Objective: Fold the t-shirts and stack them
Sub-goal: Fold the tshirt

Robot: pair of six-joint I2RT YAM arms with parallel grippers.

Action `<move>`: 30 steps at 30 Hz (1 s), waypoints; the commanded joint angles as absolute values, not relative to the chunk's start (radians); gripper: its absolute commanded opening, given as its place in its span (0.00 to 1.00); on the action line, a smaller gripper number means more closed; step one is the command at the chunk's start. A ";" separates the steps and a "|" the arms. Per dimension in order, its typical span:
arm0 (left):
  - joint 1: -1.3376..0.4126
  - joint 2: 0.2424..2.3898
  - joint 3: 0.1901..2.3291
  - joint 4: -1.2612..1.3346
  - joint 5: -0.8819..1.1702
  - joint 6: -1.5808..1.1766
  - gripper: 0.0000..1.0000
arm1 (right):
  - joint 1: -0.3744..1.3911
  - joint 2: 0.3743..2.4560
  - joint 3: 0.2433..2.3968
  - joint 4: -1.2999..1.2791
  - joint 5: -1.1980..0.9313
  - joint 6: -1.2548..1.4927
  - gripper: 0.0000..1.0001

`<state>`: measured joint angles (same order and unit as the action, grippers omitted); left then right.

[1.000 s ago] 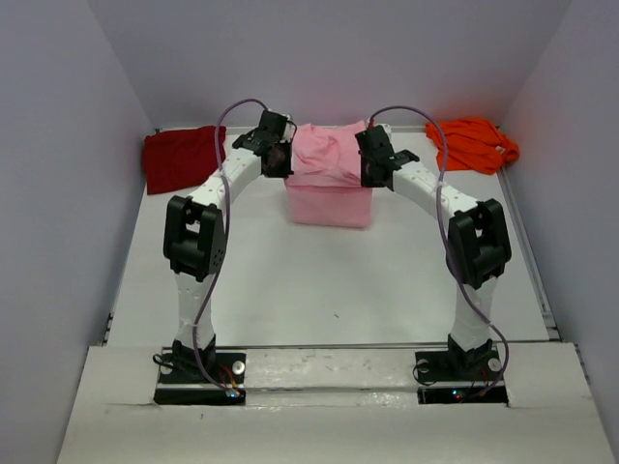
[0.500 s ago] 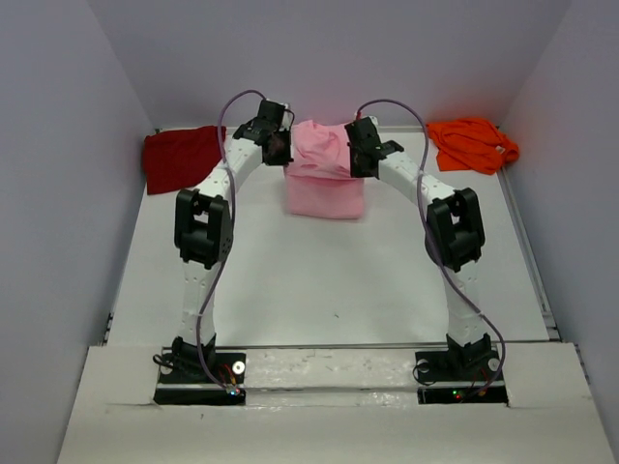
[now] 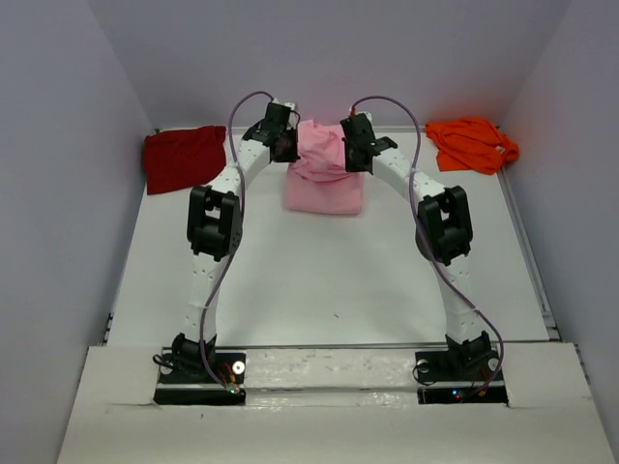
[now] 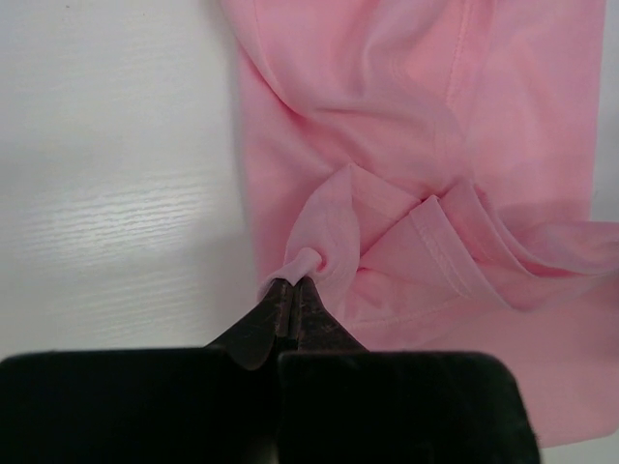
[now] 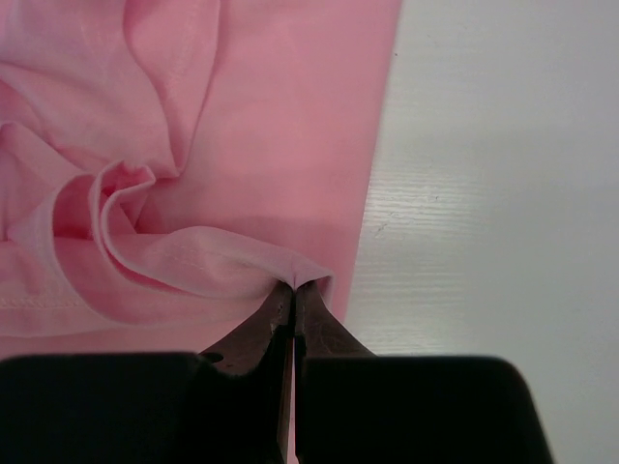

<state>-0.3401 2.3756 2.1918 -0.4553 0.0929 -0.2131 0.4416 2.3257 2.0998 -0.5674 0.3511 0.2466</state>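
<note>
From above, the left pincer [image 3: 286, 145] and right pincer [image 3: 350, 147] flank the pink shirt [image 3: 325, 189] lying between them, with the red shirt [image 3: 182, 157] outside the left one and the orange shirt [image 3: 472, 143] outside the right; each wrist view shows its tips pressed together, pinching a pink fold.

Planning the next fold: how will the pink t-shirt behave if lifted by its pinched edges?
Probably floppy: the pink t-shirt bunches into soft folds where the left tool and right tool pinch it. It would likely sag between those two points, as its draped middle suggests. The cloth looks thin, so probably light.
</note>
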 commanded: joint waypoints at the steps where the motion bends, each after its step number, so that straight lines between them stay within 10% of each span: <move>1: -0.341 2.379 2.188 -0.387 0.095 -0.209 0.00 | 0.419 2.385 2.132 -0.557 0.368 0.242 0.00; 4: -0.339 2.387 2.164 -0.356 0.080 -0.199 0.00 | 0.410 2.413 2.131 -0.551 0.370 0.253 0.00; 6: -0.339 2.404 2.171 -0.365 0.061 -0.195 0.17 | 0.400 2.425 2.132 -0.548 0.376 0.264 0.00; 9: -0.339 2.395 2.149 -0.364 0.011 -0.193 0.51 | 0.400 2.437 2.132 -0.545 0.377 0.262 0.56; 13: -0.339 2.309 2.063 -0.313 -0.049 -0.209 0.68 | 0.400 2.369 2.083 -0.535 0.365 0.258 0.76; 30: -0.368 1.858 1.605 -0.198 -0.091 -0.221 0.70 | 0.486 2.039 1.646 -0.443 0.304 0.290 0.78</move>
